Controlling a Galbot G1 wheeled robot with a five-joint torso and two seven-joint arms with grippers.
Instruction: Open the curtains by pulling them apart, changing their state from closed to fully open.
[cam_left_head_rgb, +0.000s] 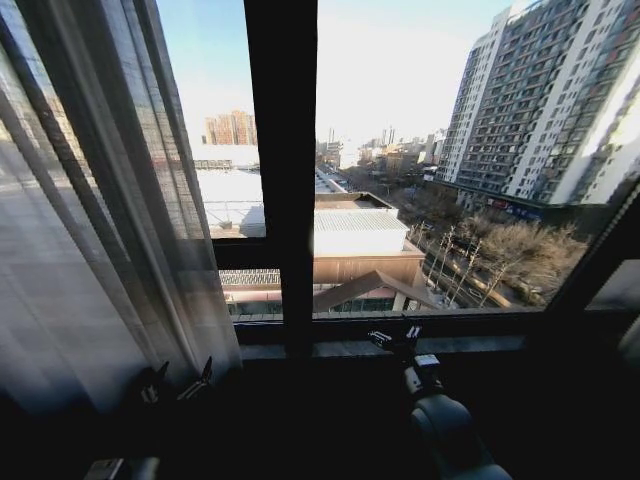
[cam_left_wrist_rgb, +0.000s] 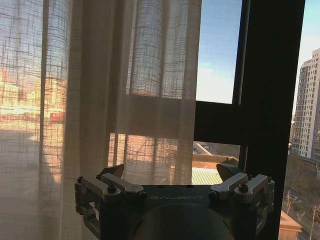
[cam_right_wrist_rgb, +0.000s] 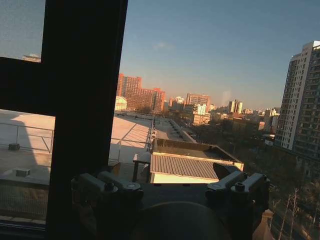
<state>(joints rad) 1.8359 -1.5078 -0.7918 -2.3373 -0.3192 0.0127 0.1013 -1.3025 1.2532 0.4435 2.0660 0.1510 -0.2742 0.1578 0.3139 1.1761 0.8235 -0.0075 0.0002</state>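
One curtain panel shows in the head view, bunched at the robot's left side of the window, its hem down near the left gripper; the middle panes stand bare around the dark window frame; the right gripper hangs low near the sill, right of that bar, touching no fabric.

From the left wrist view, the curtain hangs just ahead of the left gripper, covering most of the glass on one side; the fingers are spread wide and hold nothing (whether one tip brushes the cloth I cannot tell); the risk, as I judge it, is closing on air or on a single thin pleat, so the sheer cloth slips out under a pull.

From the right wrist view, the right gripper is spread too, empty, facing clear glass and the city beyond.
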